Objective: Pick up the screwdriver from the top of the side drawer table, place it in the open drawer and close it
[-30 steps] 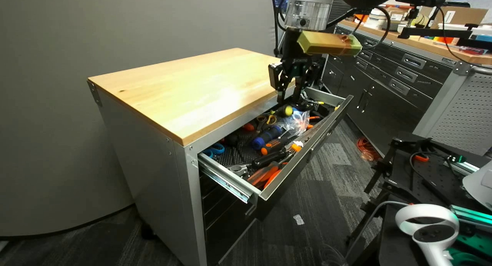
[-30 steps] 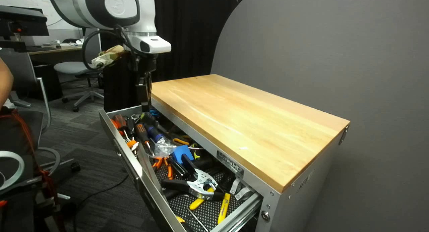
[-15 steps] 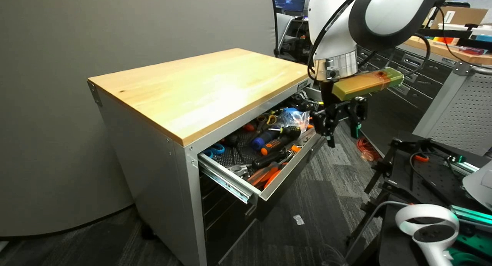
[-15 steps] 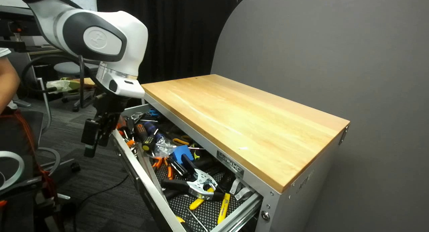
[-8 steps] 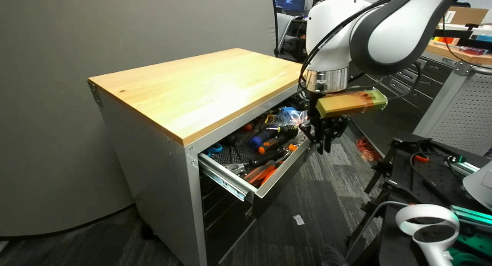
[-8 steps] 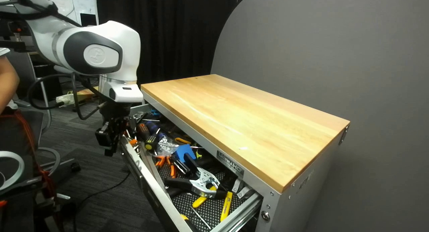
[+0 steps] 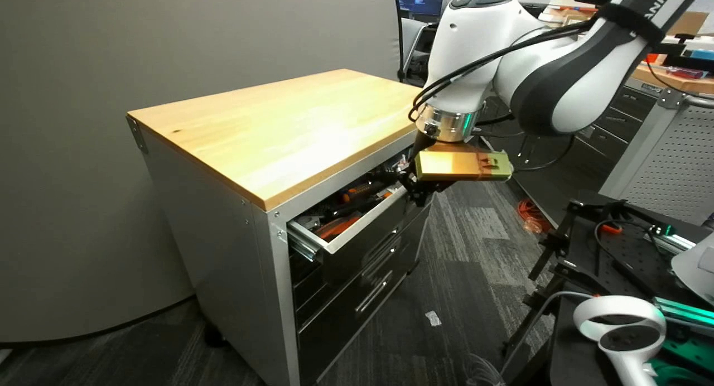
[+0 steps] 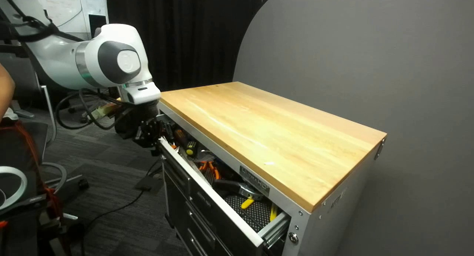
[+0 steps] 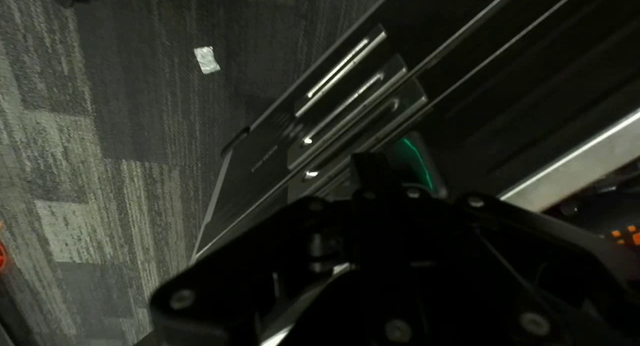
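Observation:
The side drawer table has a light wooden top and grey metal sides. Its top drawer stands partly out, tools inside. Among them lies the screwdriver, stubby and black with a yellow-spotted end. My gripper is low at the front of this drawer, near its end in an exterior view; exact contact is hidden. In the wrist view the dark gripper has its fingers together, with nothing visible held. A green gleam shows on one fingertip.
Orange-handled pliers and several other tools fill the drawer. Lower drawers are shut beneath it. A black cart with a white controller stands nearby. A yellow-green block is fixed at my wrist.
The drawer has slid inward toward the cabinet, its tools with it. My gripper left the screwdriver in the drawer, came round to the front, closed its fingers and followed the drawer inward.

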